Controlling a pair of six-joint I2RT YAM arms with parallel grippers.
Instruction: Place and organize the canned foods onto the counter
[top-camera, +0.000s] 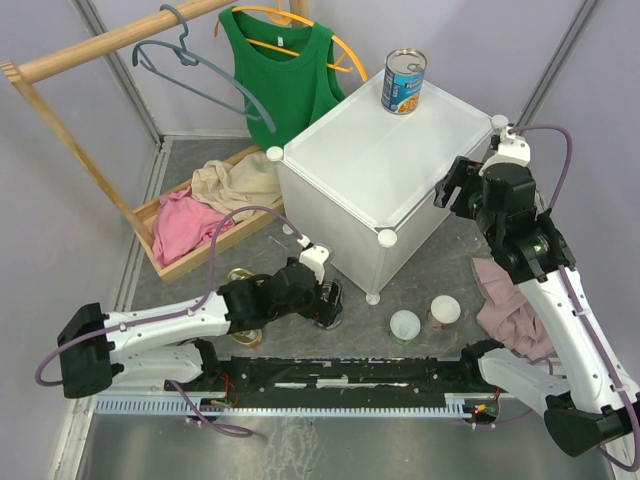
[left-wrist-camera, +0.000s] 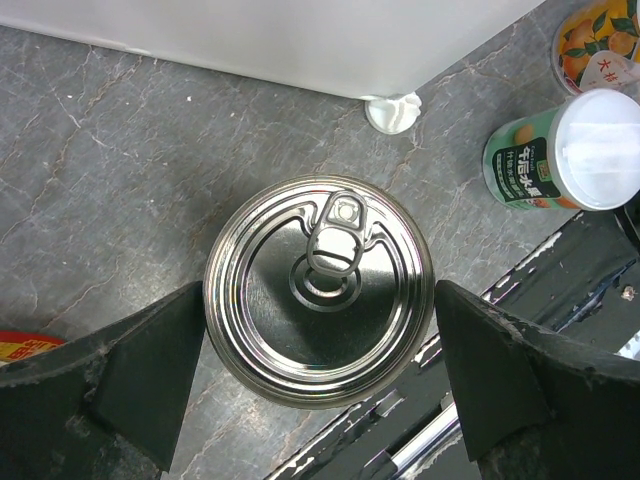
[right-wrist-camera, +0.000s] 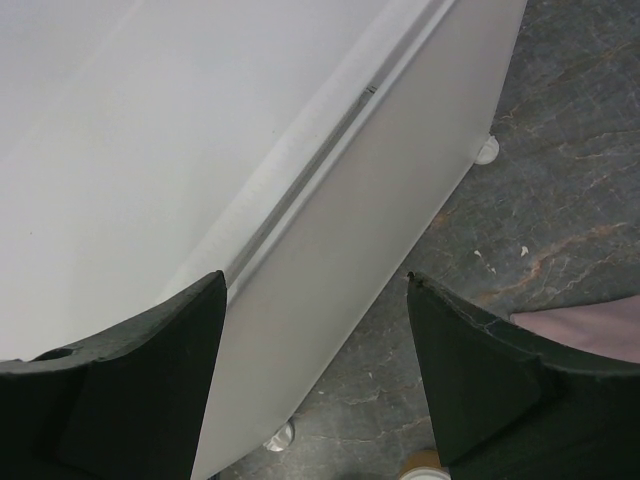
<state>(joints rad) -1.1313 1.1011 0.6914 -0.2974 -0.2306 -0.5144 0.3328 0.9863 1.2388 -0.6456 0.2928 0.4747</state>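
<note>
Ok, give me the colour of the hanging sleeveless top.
Green sleeveless top, clearest in the top external view.

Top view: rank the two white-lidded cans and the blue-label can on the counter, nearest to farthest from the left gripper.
1. Left white-lidded can, floor, beside left gripper.
2. Right white-lidded can, just beyond.
3. Blue-label can, far corner of counter.

- I get only a sliver of a red-labelled tin (left-wrist-camera: 18, 347) at the left wrist view's edge.
- Its top right corner clips an orange-printed can (left-wrist-camera: 600, 42).
</note>
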